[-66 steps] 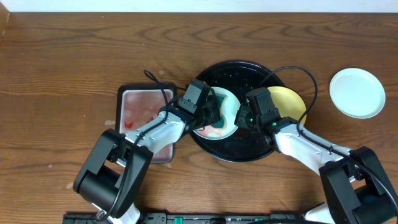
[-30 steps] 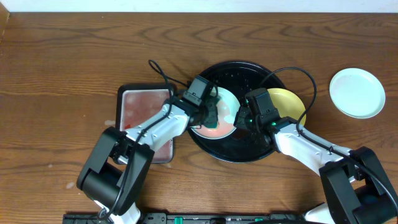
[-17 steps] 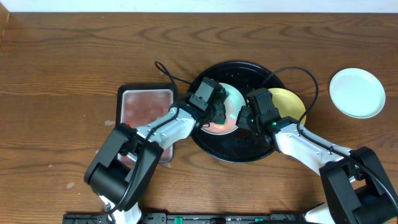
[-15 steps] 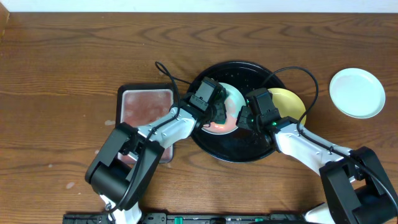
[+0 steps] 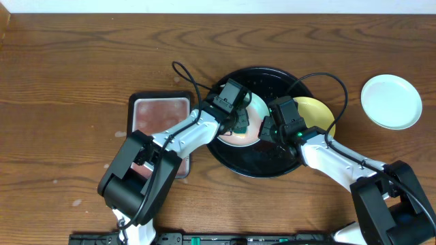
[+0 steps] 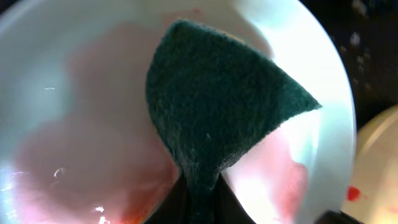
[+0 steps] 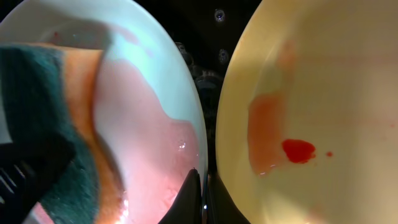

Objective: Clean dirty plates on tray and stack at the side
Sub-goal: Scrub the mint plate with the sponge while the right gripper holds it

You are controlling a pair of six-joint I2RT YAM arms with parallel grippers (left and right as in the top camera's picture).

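While both arms crowd over the round black tray at mid-table, you see a rectangular tray with a pinkish inside just beside it on the left. A clean pale blue plate lies well apart on the wood to the right. The arms' black cables loop over the round tray's far rim, and the wrists hide much of what lies inside it. There the smeared pale blue plate lies on the left half, its rim just beside the yellow plate, which carries a red blot and an orange streak. Your left gripper is clamped on a dark green sponge. The sponge fans out from the jaws and is pressed against the pink-washed plate. Your right gripper is pinched narrow on the smeared pale blue plate's rim, on the side facing the yellow one.
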